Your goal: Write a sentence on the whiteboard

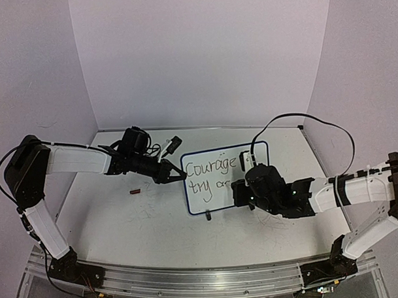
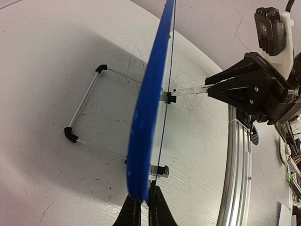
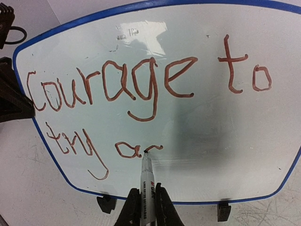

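Fingers of the right gripper (image 3: 146,207): clamped on a marker (image 3: 146,181), its tip touching the whiteboard (image 3: 225,141) on the second line. Fingers of the left gripper (image 2: 144,209): pinched on the board's blue frame edge, steadying it. Whiteboard: upright on its feet on the table (image 1: 110,224), between both arms. The sentence (image 3: 141,82): "Courage to" complete; below it, "try" and the opening strokes of another word. Remaining, by judgement: finish that word, lift off.

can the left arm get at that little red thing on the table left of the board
Probably not right now. The red thing lies on the table near the left arm, nothing between, but its jaws are shut on the whiteboard's edge; it would have to let go first.
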`<state>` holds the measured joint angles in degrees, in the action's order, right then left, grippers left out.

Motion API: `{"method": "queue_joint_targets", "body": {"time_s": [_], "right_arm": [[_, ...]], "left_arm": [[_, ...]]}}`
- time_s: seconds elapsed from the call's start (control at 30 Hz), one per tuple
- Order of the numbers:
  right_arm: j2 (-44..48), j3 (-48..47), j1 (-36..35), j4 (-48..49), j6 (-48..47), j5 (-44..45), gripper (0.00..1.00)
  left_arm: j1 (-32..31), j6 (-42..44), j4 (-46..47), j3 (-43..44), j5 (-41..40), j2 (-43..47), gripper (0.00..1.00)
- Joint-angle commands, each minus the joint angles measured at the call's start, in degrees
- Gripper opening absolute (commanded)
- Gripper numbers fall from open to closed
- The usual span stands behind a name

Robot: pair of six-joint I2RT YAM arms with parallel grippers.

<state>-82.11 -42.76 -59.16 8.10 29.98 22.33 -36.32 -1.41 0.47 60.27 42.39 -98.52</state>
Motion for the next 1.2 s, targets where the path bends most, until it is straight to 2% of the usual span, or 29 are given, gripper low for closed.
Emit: {"method": "queue_joint_targets", "body": {"time_s": [0.0,0.6,1.17], "right_arm": [[-0.2,-0.6,0.3,-1.1,1.5,0.6,0.00],[1.5,0.8,0.3,-2.8,2.3,1.8,0.00],[2.5,-2.6,1.4,-1.2,-0.7,5.2,0.00]], "left_arm": [[-0.4,3.0,-3.5,-0.9,-1.4,1.1,0.00],[-0.5,3.0,-3.6,-0.8,-1.3,0.9,0.00],[-0.5,3.0,-3.6,-0.8,-1.3,1.0,0.00]]}}
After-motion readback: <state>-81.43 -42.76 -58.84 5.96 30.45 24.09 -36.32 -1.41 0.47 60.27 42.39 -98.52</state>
